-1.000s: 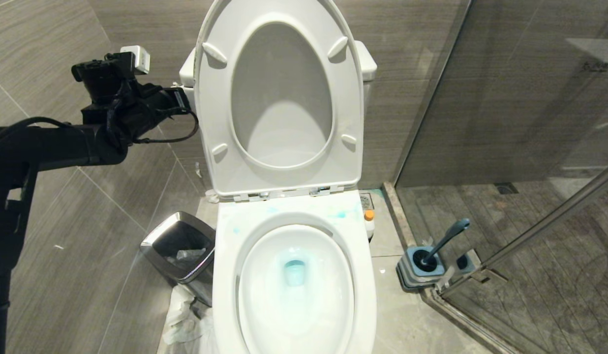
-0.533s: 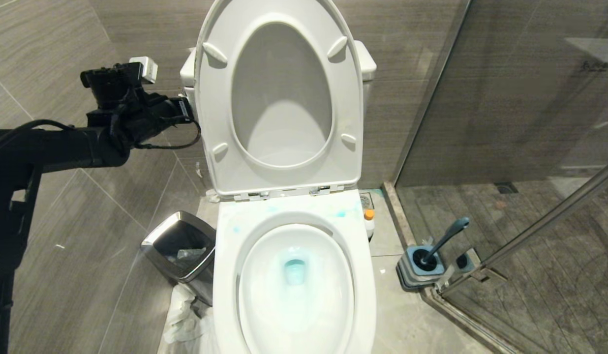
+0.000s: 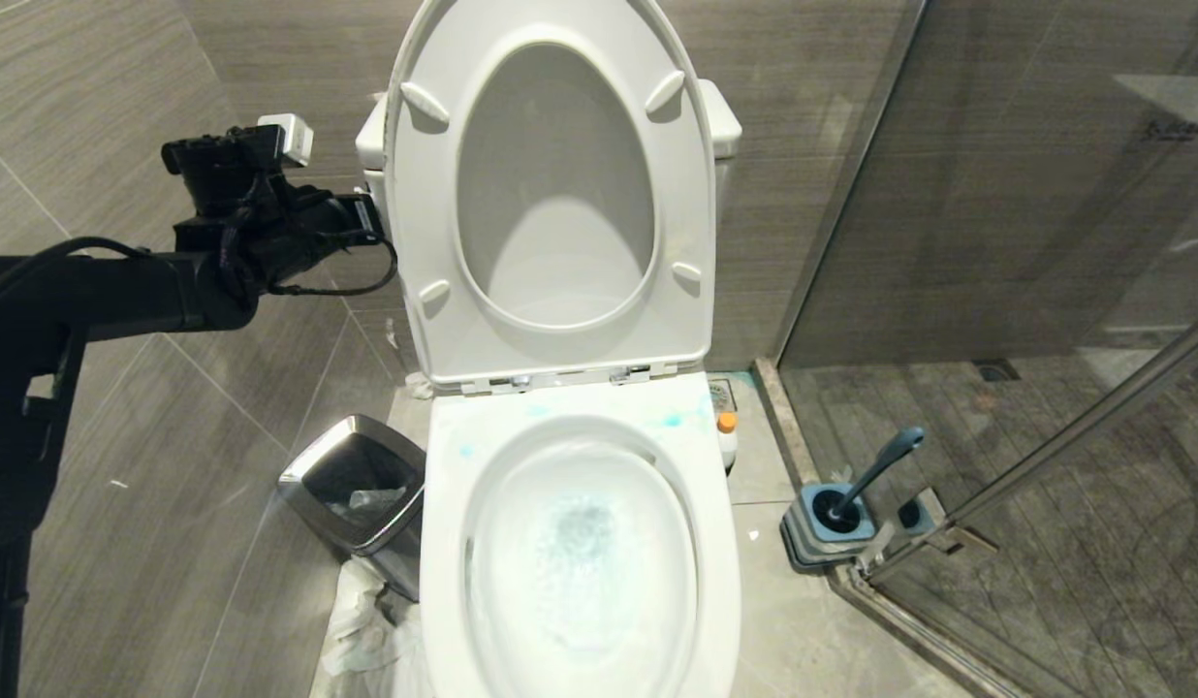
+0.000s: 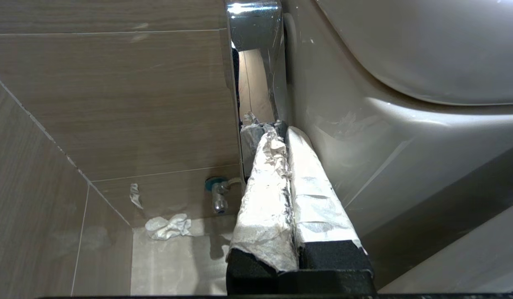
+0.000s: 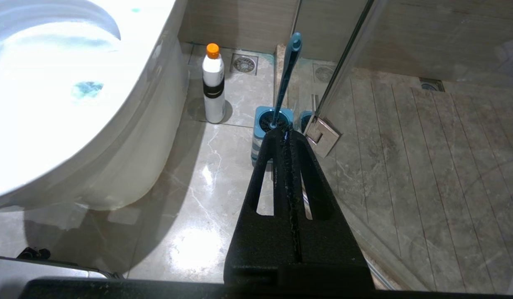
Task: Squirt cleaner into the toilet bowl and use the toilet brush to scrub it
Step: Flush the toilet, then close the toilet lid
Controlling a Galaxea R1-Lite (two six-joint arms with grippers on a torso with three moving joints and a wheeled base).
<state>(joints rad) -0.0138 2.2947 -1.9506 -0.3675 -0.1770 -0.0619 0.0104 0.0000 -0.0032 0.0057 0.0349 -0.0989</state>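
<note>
Done: turquoise-blue cleaner (image 3: 582, 543) is swirling inside the glossy white ceramic toilet bowl (image 3: 444, 543).
Left: teal-handled toilet brush (image 3: 875, 475) is resting in its holder, untouched.
Left gripper (image 4: 281, 141): clenched, pressing the chrome flush lever (image 4: 256, 45).
Right gripper (image 5: 286, 139): clenched, empty.

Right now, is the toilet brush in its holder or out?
In: the toilet brush stands in its holder, handle leaning.

Water in the toilet bowl (image 3: 580, 572) is churning now, not calm. That neat pool of cleaner (image 3: 582, 543) breaks into swirly foam. Left gripper (image 3: 366, 215) sits slightly lower.
</note>
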